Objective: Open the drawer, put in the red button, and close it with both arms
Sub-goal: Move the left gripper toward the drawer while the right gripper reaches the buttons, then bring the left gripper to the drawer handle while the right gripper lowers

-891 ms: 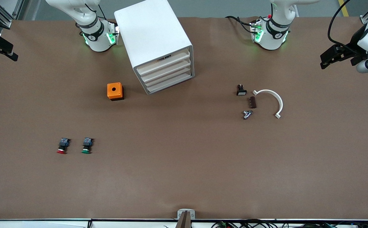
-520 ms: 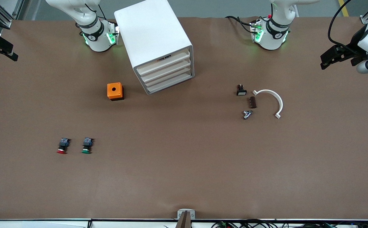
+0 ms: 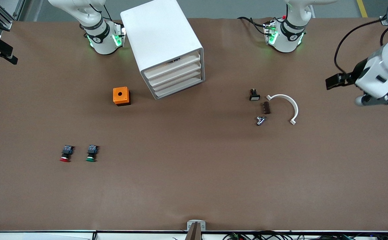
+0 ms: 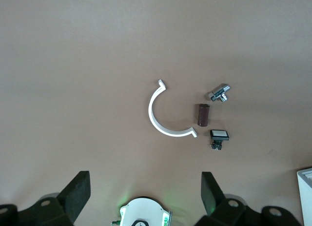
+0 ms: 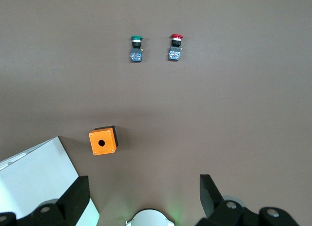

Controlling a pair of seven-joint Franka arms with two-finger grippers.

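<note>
- Red button [image 3: 65, 154], near the bench's right-arm end: probably light, rigid; grip its blocky black-and-blue body.
- Left tool [image 4: 144, 194] and right tool [image 5: 144, 194]: both wide open, empty.

Red button [image 3: 65, 153] beside green button [image 3: 91, 153], nearer the camera than box [image 3: 121, 96]; cabinet [image 3: 165, 46] farther, four drawers [image 3: 174, 75] stacked

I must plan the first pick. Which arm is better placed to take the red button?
Probably the right arm. The red button lies toward its end of the table, and the open right gripper already looks down on it. The left gripper, also open, hangs over the table's other end.
</note>
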